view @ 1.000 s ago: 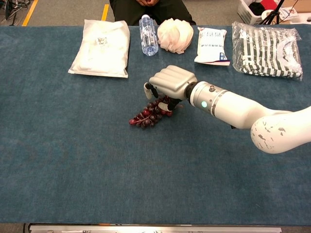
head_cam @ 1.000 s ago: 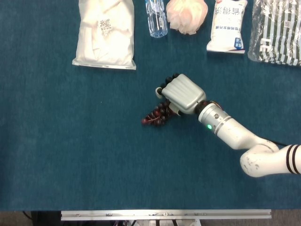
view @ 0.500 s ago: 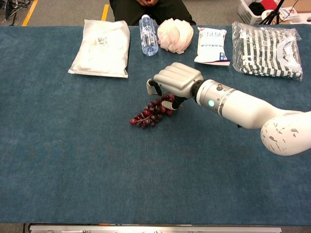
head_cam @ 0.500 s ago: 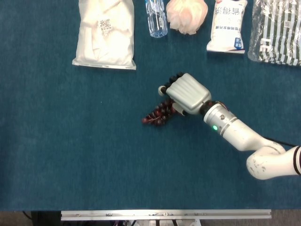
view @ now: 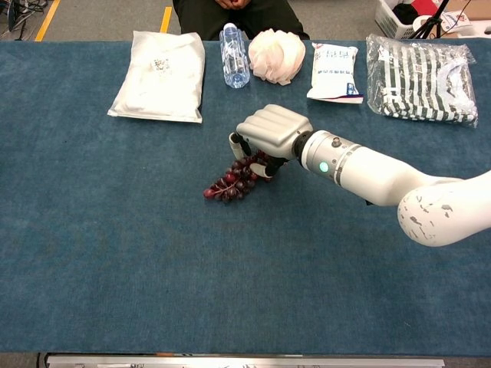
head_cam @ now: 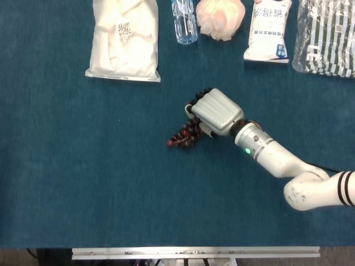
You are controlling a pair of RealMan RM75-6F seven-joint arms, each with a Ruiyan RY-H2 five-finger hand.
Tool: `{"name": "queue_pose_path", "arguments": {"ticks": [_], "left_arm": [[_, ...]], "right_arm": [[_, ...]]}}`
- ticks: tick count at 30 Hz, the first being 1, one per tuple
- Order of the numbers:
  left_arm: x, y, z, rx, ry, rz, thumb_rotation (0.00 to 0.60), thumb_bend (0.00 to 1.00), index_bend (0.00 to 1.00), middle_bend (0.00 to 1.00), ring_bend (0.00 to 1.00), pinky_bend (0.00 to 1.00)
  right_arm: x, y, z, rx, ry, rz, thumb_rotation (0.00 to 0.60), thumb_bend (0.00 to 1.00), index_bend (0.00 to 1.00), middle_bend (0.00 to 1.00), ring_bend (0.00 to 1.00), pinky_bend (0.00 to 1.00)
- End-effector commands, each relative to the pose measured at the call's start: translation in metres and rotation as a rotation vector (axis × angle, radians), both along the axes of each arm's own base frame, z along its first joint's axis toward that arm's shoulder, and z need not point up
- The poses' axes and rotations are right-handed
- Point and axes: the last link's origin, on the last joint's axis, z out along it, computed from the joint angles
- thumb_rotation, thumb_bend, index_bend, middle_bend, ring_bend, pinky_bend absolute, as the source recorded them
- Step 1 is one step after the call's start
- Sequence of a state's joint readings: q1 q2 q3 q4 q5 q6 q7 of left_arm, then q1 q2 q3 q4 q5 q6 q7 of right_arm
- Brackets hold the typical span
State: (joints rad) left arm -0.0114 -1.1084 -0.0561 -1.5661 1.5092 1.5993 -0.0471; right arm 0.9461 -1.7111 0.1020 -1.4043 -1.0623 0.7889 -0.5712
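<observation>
Though the fingers are mostly hidden under the palm shell, the right hand (head_cam: 217, 112) sits knuckles-up over the upper end of the grape bunch (head_cam: 184, 136), fingers curled down around the stem end. Looks like a top grasp on the bunch; chest view shows pale fingertips (view: 239, 144) apart on either side of the grapes, so I read it as still closing around the grapes, not yet gripping them.

Bunch lies on the blue table cloth (head_cam: 83, 177), approx mid-table. Its lower tip trails out to the robot's left of the hand and toward the near table edge; tail end looks to be touching the cloth, so prob. lying still, not dragged or lifted.

Grip at the stem end makes sense: berries hang loose, the thick end is the only firm hold.

Left hand: not seen in either view.

Back row, well apart from the hand: white bag (head_cam: 125, 39), water bottle (head_cam: 184, 21), pale pink mesh ball (head_cam: 221, 18), milk pouch (head_cam: 268, 30), striped cloth in clear wrap (head_cam: 327, 36). All lined along the far edge, none touched.
</observation>
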Motion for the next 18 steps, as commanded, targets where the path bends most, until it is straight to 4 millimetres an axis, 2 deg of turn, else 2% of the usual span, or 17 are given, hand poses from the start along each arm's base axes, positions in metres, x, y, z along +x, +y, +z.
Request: {"name": "queue_pose_path", "arguments": {"ticks": [1, 4, 12, 16, 18], "left_arm": [[-0.0004, -0.0001, 0.0003, 0.000, 0.000, 0.000, 0.600, 0.25, 0.31, 0.31, 0.23, 0.17], [-0.0014, -0.0003, 0.0004, -0.001, 0.002, 0.003, 0.600, 0.25, 0.31, 0.31, 0.23, 0.17], [-0.0018, -0.0006, 0.0007, 0.000, 0.001, 0.002, 0.600, 0.25, 0.31, 0.31, 0.23, 0.17], [-0.0019, -0.0010, 0.0009, 0.002, 0.000, 0.002, 0.600, 0.25, 0.31, 0.31, 0.23, 0.17], [-0.0020, -0.0009, 0.0010, 0.003, 0.000, 0.002, 0.600, 0.25, 0.31, 0.31, 0.23, 0.17]], "right_arm": [[0.0018, -0.0002, 0.0006, -0.002, -0.007, 0.001, 0.600, 0.35, 0.45, 0.46, 0.31, 0.32], [0.0010, -0.0003, 0.0004, -0.005, -0.001, 0.004, 0.600, 0.35, 0.46, 0.46, 0.31, 0.32], [0.0006, 0.0007, -0.0021, -0.016, 0.000, 0.007, 0.600, 0.40, 0.56, 0.47, 0.32, 0.32], [0.0020, 0.0012, -0.0013, -0.011, -0.006, 0.008, 0.600, 0.40, 0.56, 0.47, 0.32, 0.32], [0.0010, 0.0017, 0.0001, -0.007, -0.001, 0.009, 0.600, 0.39, 0.52, 0.47, 0.32, 0.32]]}}
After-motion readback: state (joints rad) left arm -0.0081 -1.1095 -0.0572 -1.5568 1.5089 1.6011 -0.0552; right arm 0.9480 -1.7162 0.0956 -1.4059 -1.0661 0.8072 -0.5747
